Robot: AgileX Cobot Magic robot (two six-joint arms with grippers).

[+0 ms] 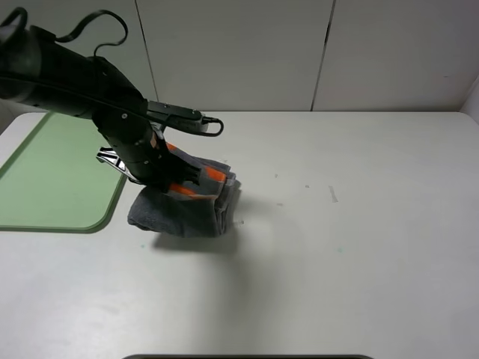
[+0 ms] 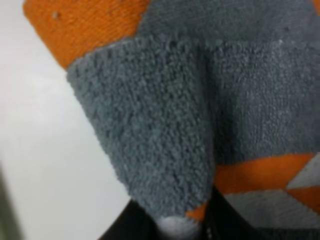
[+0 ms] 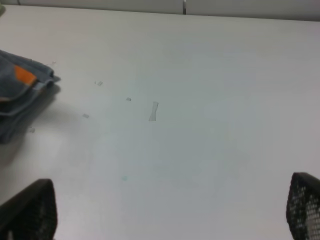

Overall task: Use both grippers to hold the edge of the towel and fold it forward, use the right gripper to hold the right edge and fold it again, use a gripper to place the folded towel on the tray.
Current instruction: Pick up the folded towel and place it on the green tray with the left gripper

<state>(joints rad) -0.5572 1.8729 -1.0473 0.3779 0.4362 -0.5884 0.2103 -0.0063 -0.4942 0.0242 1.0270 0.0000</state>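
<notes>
Left gripper [image 1: 174, 179] clamps the folded dark grey terry towel [image 1: 187, 213]; right stands open, idle. Risk: layers slipping apart before the light green plastic tray [image 1: 60, 172], left.

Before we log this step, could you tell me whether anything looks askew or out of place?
Nothing damaged or spilled. The folded towel hangs slightly tilted from the left pincer, its layers splayed at one edge, not yet on the green tray.
</notes>
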